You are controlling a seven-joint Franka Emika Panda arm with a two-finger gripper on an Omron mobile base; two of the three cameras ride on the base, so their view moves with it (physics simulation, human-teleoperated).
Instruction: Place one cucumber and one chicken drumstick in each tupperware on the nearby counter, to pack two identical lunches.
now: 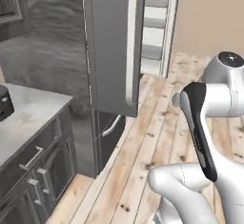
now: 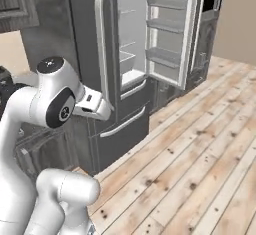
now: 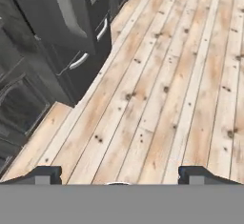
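Jaws (image 3: 119, 175) spread wide, nothing between them — the two dark fingertips (image 3: 40, 174) sit far apart at the bottom of the hand view, over bare wooden floor (image 3: 162, 89). The floor planks run away ahead of the jaws, pale wood with dark knots.

Ahead and to the left of the jaws: the dark grey fridge (image 3: 57, 23), with curved silver handles on its lower drawer fronts. Nearer on the left, dark cabinet fronts (image 3: 21, 106) with framed panels.

Left base view: the table (image 1: 26, 116), a pale grey marbled top over dark wood-grain cabinets with bar handles, sits at the lower left, well apart from the arm (image 1: 205, 137), which rises at the lower right. A black toaster (image 1: 5, 103) stands at the table's left edge, cut off by the frame. No tupperware, cucumber or drumstick can be made out on the visible part of the table.

The fridge door (image 1: 114, 46) stands swung open between the table and the arm, its long pale handle upright. Behind it, white door shelves (image 1: 155, 27).

Right base view: the fridge interior (image 2: 132, 39) is open — pale shelves inside, and the second door (image 2: 170, 34) swung out with shelf bins. I can't make out any contents on them. The arm's white links fill the lower left, the hand itself visible at centre-left.
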